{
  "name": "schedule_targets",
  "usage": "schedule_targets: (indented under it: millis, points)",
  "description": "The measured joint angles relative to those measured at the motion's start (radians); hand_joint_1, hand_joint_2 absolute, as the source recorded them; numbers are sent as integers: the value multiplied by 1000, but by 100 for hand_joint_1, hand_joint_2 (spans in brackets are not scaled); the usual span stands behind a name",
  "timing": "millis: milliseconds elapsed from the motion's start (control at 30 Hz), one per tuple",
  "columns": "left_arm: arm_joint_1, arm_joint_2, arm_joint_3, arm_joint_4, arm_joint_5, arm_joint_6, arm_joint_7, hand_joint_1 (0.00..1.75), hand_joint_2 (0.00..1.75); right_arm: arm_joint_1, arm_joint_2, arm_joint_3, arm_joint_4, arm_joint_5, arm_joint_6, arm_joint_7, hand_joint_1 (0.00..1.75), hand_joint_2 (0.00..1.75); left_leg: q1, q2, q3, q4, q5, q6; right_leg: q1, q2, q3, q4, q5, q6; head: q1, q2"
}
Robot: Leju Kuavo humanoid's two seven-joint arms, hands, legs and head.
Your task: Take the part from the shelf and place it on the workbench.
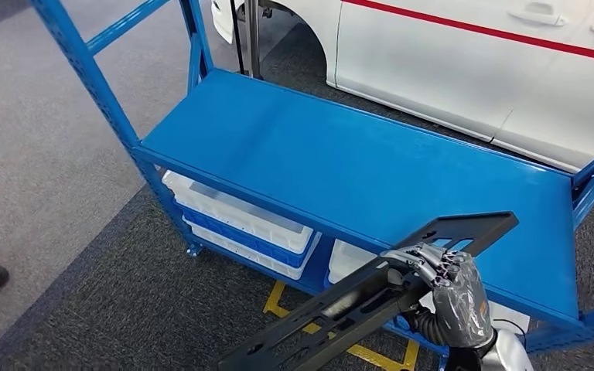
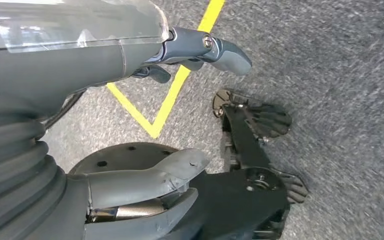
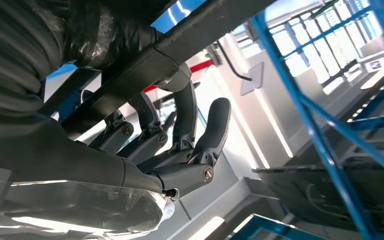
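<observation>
Right hand (image 1: 450,287) is seen clenched around the long black part (image 1: 371,297), its fingers (image 3: 187,112) wrapped over the bar in the right wrist view. One slotted end of the part is extended beyond the hand over the front edge of the blue shelf (image 1: 340,162); the other end is carried back and down past the wrist. Left hand (image 2: 130,185) is held above grey carpet (image 2: 340,70), fingers apart, nothing grasped.
</observation>
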Motion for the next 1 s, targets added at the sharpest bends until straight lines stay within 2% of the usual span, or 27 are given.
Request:
schedule_targets:
  millis: [33,67,100,133,200,233,267,300,333,367,400,433,467,500,567,600,633,667,700,733,767,800,833,867,900,967,1000]
  points:
    - [1,0,0,0,-1,0,0,0,175,-2,0,1,0,-4,3,-2,175,175,1,1,-9,-2,8,8,-1,1,-2,-4,10,6,0,0]
    - [1,0,1,0,-2,-1,0,0,175,-3,0,1,-1,-8,6,-3,175,175,1,3,-18,-5,19,16,-2,2,-8,-3,6,12,0,0]
    - [2,1,1,0,-3,-1,0,0,175,-3,0,2,-1,-12,9,-4,175,175,2,6,-30,-7,32,26,-3,5,-15,8,-16,16,1,0]
    - [2,2,1,0,-4,-1,0,0,175,-3,-1,2,-1,-15,11,-5,175,175,3,8,-44,-10,47,34,-5,7,-26,37,-59,19,1,0]
    - [2,3,2,0,-4,0,0,0,175,-3,-1,2,-1,-19,14,-6,175,175,-1,11,-75,-8,73,46,-5,8,-45,140,-166,24,2,0]
    - [3,3,2,0,-4,0,0,0,175,-4,-1,2,-1,-21,14,-7,175,175,-4,12,-92,-7,86,48,-5,8,-50,199,-196,25,2,0]
    - [3,3,2,0,-4,0,0,0,175,-4,-1,2,-1,-22,15,-7,175,175,-7,12,-109,-5,97,49,-5,9,-47,240,-200,24,2,0]
    - [3,3,2,0,-4,-1,0,0,175,-4,-1,3,-1,-23,17,-8,175,175,-10,12,-127,-3,109,49,-3,9,-30,255,-180,21,2,0]
    - [3,3,3,0,-4,-1,0,0,175,-5,-1,3,-1,-24,18,-8,175,175,-13,12,-143,0,120,49,0,9,2,238,-148,15,2,0]
    - [3,3,4,0,-4,-1,0,0,175,-7,-1,3,-1,-25,19,-8,175,175,-15,12,-156,2,130,48,5,10,49,190,-123,6,2,0]
    - [2,2,4,0,-4,-1,0,0,175,-10,-1,3,-1,-26,21,-8,175,175,-18,12,-167,4,140,47,12,10,109,115,-117,-5,2,0]
    - [2,1,5,0,-3,-2,0,0,175,-14,-1,4,-2,-26,22,-9,175,175,-20,12,-173,4,149,44,17,9,163,39,-128,-15,2,0]
    - [2,0,6,0,-2,-3,-1,0,175,-19,-1,4,-3,-26,25,-9,175,175,-20,12,-176,3,158,39,22,9,201,-21,-144,-23,2,0]
    - [2,0,7,0,0,-4,-4,0,175,-23,-1,5,-4,-26,27,-10,175,175,-19,13,-178,0,167,34,26,9,221,-60,-157,-30,2,0]
    - [3,0,9,0,4,-5,-13,0,175,-26,-1,6,-5,-26,31,-10,175,175,-17,12,-182,-5,179,22,24,7,217,-80,-145,-37,2,0]
    - [3,1,11,0,6,-6,-16,0,175,-26,-1,7,-5,-26,31,-10,175,175,-16,11,-188,5,164,16,21,5,210,-85,-133,-43,2,0]
    - [4,2,13,0,7,-6,-18,0,175,-27,-1,7,-5,-26,31,-10,175,175,-15,9,-198,32,130,10,16,3,202,-89,-121,-48,1,0]
    - [5,2,14,0,8,-6,-19,0,175,-27,-1,8,-6,-26,31,-10,175,175,-11,8,-213,78,83,4,14,0,193,-90,-110,-51,1,0]
    - [6,3,16,0,8,-7,-19,0,175,-27,-1,8,-6,-26,32,-10,175,175,-7,8,-229,138,35,-2,13,-2,181,-89,-102,-53,1,0]
    - [7,3,18,0,8,-7,-19,0,175,-27,-1,8,-6,-26,32,-10,175,175,-2,8,-244,201,6,-9,12,-6,170,-86,-95,-51,1,0]
    - [7,3,19,0,9,-8,-19,0,175,-27,-1,9,-6,-26,32,-10,175,175,3,8,-251,249,0,-16,10,-12,158,-82,-89,-49,1,0]
    - [8,4,21,0,10,-9,-20,0,175,-26,-1,10,-6,-26,32,-10,175,175,7,9,-247,271,16,-22,8,-19,147,-76,-84,-45,1,0]
    - [8,4,22,0,10,-10,-20,0,175,-26,-1,10,-6,-25,31,-10,175,175,12,11,-226,257,44,-27,6,-27,136,-68,-82,-42,1,0]
    - [7,5,23,0,11,-11,-21,0,175,-26,-1,10,-6,-24,31,-10,175,175,15,21,-188,210,71,-32,3,-35,127,-59,-81,-38,1,0]
    - [7,5,24,0,11,-12,-22,0,175,-25,-1,10,-6,-23,31,-9,175,175,16,40,-142,146,81,-36,2,-43,118,-48,-83,-32,0,0]
    - [5,5,24,0,11,-14,-24,0,175,-23,-2,10,-7,-22,30,-8,175,175,10,69,-81,45,70,-31,5,-61,107,-28,-87,-20,1,0]
    - [4,5,25,0,11,-15,-24,0,175,-23,-2,10,-7,-21,30,-8,175,175,7,72,-73,24,58,-22,7,-70,103,-22,-88,-13,1,0]
